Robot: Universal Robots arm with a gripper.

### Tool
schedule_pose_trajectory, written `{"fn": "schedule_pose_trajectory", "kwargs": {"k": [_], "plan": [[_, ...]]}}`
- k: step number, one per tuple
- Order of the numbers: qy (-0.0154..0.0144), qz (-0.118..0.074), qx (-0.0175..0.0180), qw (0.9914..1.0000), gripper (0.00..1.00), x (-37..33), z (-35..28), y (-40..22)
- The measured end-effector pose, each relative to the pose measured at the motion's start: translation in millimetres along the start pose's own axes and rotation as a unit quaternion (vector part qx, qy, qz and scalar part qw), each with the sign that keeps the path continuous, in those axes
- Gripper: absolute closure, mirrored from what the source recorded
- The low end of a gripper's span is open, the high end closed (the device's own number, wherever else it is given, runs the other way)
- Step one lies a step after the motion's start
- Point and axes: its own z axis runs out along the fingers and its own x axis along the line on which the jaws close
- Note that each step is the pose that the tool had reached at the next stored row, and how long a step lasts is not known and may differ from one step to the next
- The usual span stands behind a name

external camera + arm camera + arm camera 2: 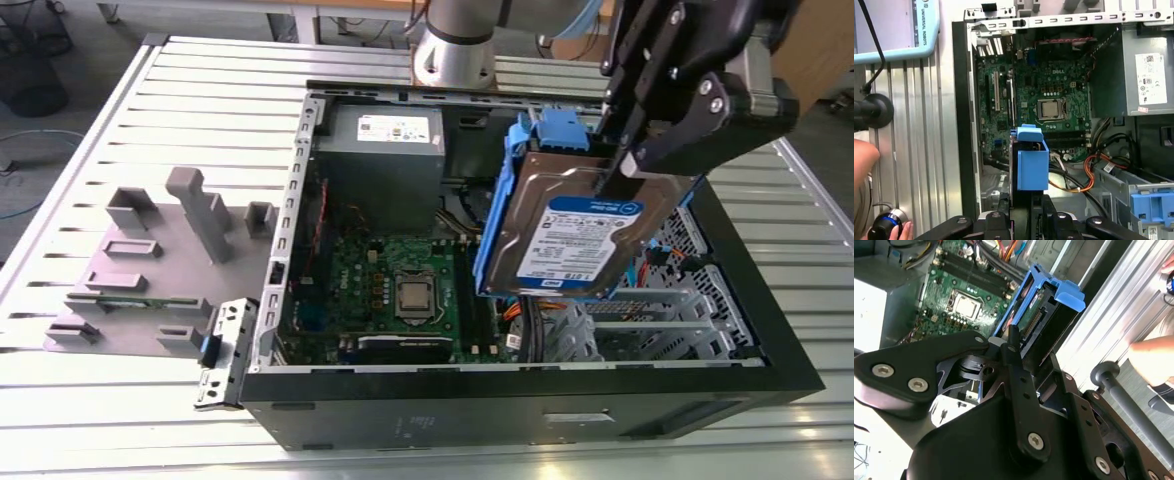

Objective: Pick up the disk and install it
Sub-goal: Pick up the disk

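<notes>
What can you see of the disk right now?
The disk is a flat silver-metal drive with a white-and-blue label and blue plastic side rails. It hangs tilted, label toward the exterior camera, over the open computer case, above its drive-cage side next to the motherboard. The gripper is shut on its upper edge; nothing else appears to touch it.

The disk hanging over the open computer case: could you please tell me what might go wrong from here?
1. The jaws pinch the disk only at its upper edge and it hangs tilted; it might slip and fall onto the circuit board below.
2. The orange wires inside the case could snag it.
3. A person's hand is beside the case and might get struck.
</notes>
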Motion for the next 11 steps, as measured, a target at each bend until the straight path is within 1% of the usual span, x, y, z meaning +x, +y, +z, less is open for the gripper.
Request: {"fn": "schedule_pose_trajectory", "kwargs": {"k": [4,5,9,11], "plan": [[0.0,0.0,-0.0012,1.0,0.65,-1.3,0.0,-16.2],[0.0001,0.0,-0.0018,1.0,0.65,-2.0,-0.1,-24.5],[0.0002,0.0,-0.0029,1.0,0.65,-3.3,-0.2,-40.3],[0.0002,0.0,-0.0033,0.99999,0.65,-3.9,-0.2,-47.3]]}}
